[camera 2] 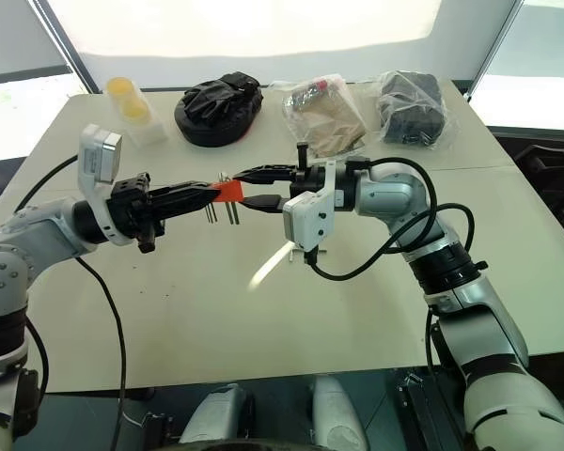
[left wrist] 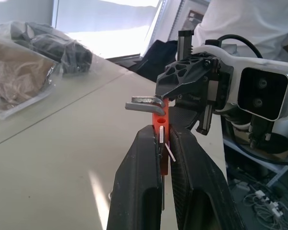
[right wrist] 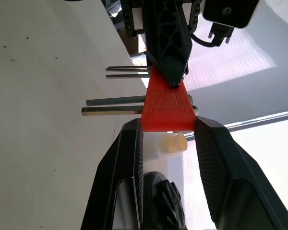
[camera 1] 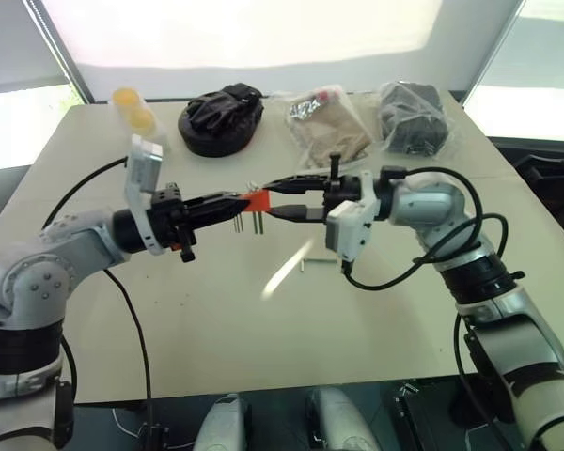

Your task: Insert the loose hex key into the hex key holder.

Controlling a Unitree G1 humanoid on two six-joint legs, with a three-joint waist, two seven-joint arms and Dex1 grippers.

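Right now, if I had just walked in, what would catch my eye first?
Probably the small orange-red plastic hex key holder, held in the air above the middle of the beige table with the left gripper and right gripper clamping it from opposite sides. A thin silver hex key lies on the table below, and plastic-bagged items line the far edge.

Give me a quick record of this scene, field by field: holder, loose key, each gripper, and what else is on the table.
holder: orange hex key holder held in the air between both grippers, keys hanging down
loose key: loose hex key lying on the table, not yet inserted
left gripper: left gripper shut on one end of the holder
right gripper: right gripper clamped on the other end
background: black glove, two plastic bags, yellow item at the far edge
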